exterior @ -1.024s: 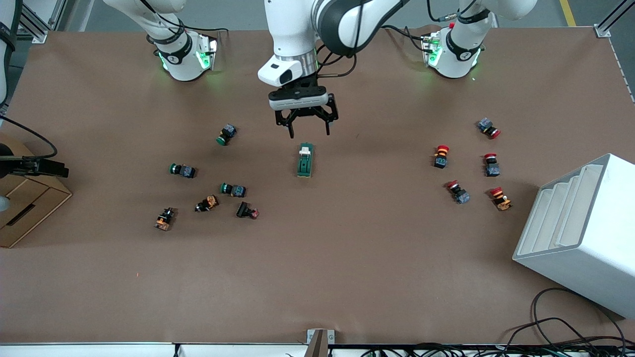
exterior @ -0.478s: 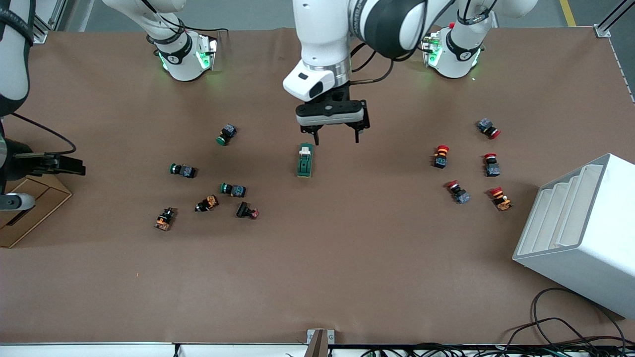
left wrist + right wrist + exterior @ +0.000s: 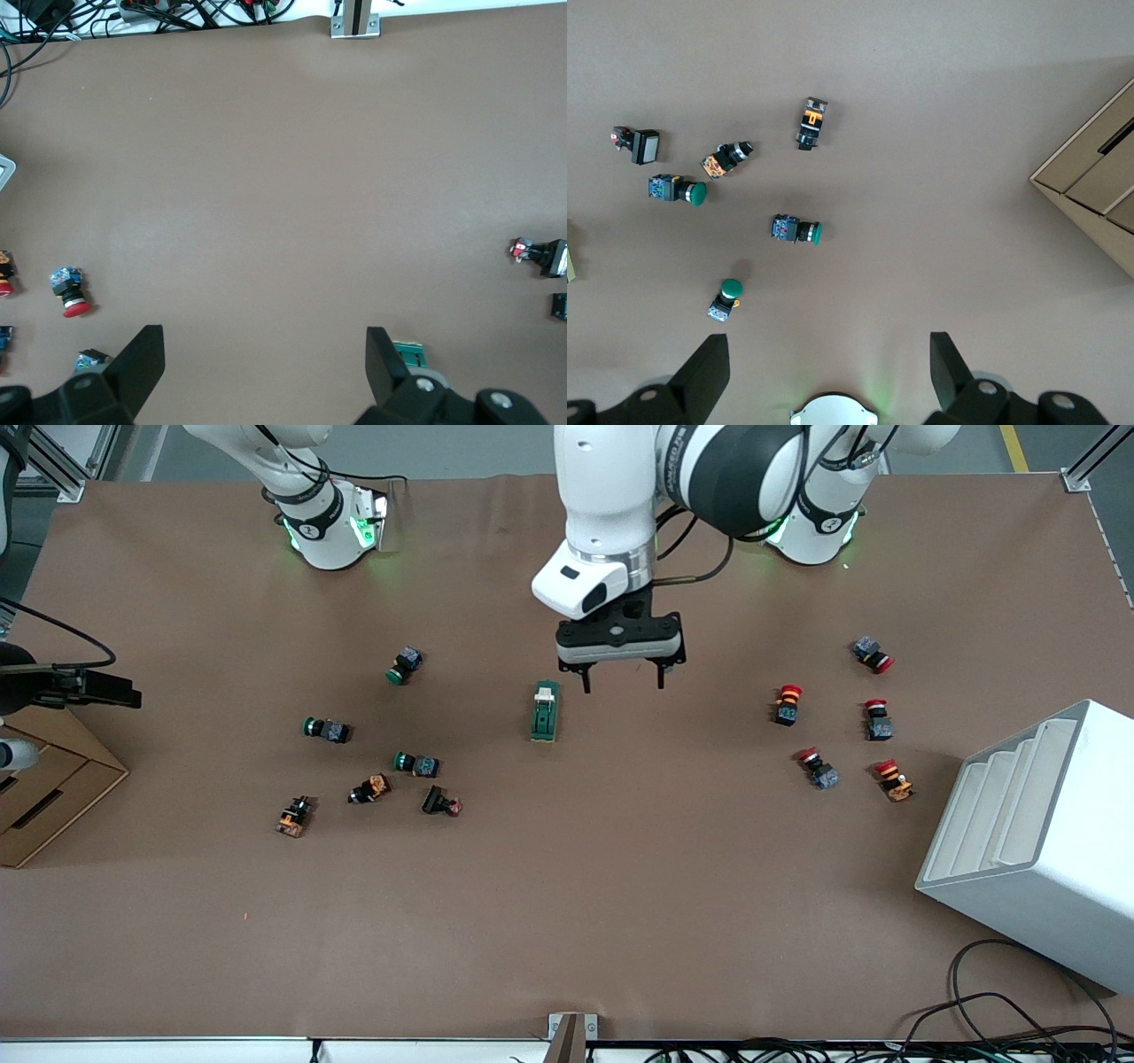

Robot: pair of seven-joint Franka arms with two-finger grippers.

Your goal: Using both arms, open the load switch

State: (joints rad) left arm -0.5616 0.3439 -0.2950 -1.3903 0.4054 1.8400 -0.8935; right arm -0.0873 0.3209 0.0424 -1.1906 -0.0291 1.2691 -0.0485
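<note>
A: The load switch (image 3: 544, 711), that small dark-green rectangular block with the cream lever piece at its end, lay flat near the middle of the brown table (image 3: 567, 903), lever end pointing toward the robots' bases. Nothing touched it.

B: And the change?

A: The left gripper (image 3: 622, 685), black and two-fingered, had slid off it. A second before it hung just over the lever end; now it hovered over bare table beside the switch, toward the left arm's end. So the grasp looked further off, not closer.

B: Fingers?

A: Spread wide, holding nothing. The left wrist view showed both fingers (image 3: 140, 367) apart, with only a green corner of the switch peeking past one.

B: The other one?

A: The right gripper (image 3: 111, 689) sat out at the right arm's end of the table, over the brown cardboard box (image 3: 53, 797); it had shifted a little there too. Its wrist view showed the fingers (image 3: 704, 372) parted and empty, above the scattered green-capped push buttons (image 3: 796, 229).

B: Verdict?

A: Closing on the switch hadn't started, I'd judge.
</note>
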